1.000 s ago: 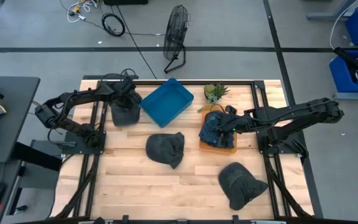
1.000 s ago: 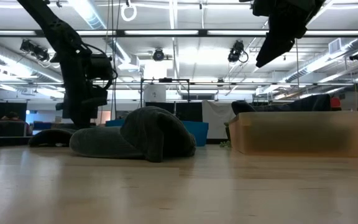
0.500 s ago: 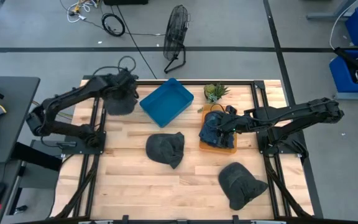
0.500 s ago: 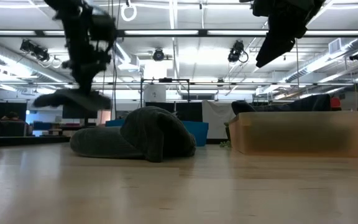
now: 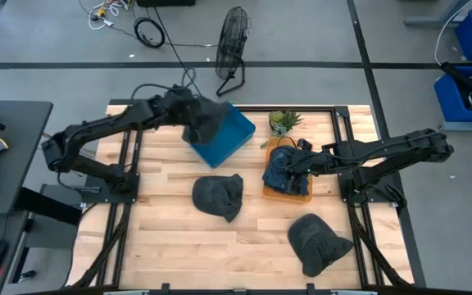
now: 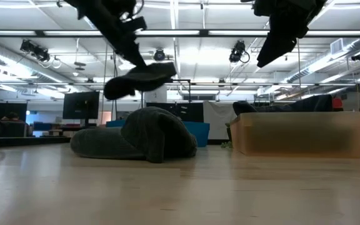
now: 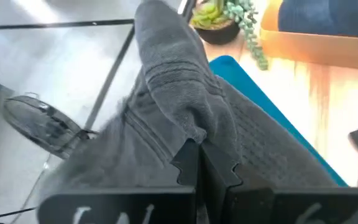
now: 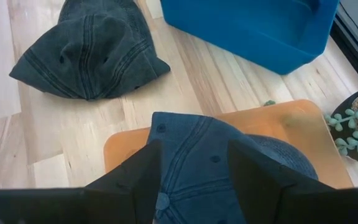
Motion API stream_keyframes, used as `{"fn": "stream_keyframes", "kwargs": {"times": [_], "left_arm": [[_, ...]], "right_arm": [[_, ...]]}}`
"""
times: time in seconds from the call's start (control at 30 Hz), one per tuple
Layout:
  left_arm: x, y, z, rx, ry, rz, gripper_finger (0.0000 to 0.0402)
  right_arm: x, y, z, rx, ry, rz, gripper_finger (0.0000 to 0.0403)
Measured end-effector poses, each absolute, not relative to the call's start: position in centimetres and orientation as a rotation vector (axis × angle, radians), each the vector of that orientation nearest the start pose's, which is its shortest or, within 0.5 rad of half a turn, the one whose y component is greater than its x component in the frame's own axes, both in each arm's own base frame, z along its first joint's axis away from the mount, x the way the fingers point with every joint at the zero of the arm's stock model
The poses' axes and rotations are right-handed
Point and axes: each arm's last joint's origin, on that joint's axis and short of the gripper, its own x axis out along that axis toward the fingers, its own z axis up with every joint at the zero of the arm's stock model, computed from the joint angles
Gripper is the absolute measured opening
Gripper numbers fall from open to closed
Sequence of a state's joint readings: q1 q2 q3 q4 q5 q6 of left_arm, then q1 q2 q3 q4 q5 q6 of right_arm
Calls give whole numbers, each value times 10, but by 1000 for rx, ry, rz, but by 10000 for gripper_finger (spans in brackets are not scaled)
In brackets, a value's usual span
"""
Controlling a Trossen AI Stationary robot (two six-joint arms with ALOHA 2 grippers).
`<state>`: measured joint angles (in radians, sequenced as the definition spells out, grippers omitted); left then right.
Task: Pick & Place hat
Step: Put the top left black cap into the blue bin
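A dark grey hat (image 5: 206, 121) hangs in the air over the far left corner of the blue bin (image 5: 236, 135), with my left gripper (image 5: 188, 113) shut on it; in the low view the hat (image 6: 139, 80) hangs well above the table. My right gripper (image 8: 191, 165) stands open above a blue hat (image 8: 197, 143) that lies in the orange tray (image 8: 281, 121), its fingers apart over the crown. The low view shows that gripper (image 6: 279, 40) high above the tray. My left gripper pinches a raised fold of the grey hat's cloth (image 7: 194, 140) between its two shut fingers. The fingers come slanting down from the table's left side. The hat is lifted clear and droops below and ahead of the fingers, above the blue bin.
Two more grey hats lie on the wooden table, one at the middle (image 5: 218, 195) and one near the front right (image 5: 316, 242). A small potted plant (image 5: 283, 121) stands at the far edge beside the tray. A fan (image 5: 232, 45) stands on the floor beyond the table.
My left gripper has risen from the table's far left and swung toward the right, over the blue bin, rolling its wrist as it went. The grey hat has come up off the table with it and now hangs clear.
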<state>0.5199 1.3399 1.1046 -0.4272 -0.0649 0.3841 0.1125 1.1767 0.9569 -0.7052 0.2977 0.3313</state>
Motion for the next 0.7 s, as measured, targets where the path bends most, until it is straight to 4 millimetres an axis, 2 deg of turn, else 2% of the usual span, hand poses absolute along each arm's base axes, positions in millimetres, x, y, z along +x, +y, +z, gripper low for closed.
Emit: {"fn": "stream_keyframes", "kwargs": {"times": [0.37, 0.47, 0.6, 0.7], "left_arm": [[298, 167, 237, 220, 847, 367, 5], [309, 167, 230, 270, 821, 349, 4], [318, 162, 233, 360, 763, 320, 4], [319, 157, 230, 408, 803, 276, 4]], "right_arm": [[229, 17, 277, 122, 854, -317, 188], [229, 17, 277, 122, 854, -317, 188], [229, 17, 277, 122, 854, -317, 188], [229, 17, 277, 122, 855, -317, 188]]}}
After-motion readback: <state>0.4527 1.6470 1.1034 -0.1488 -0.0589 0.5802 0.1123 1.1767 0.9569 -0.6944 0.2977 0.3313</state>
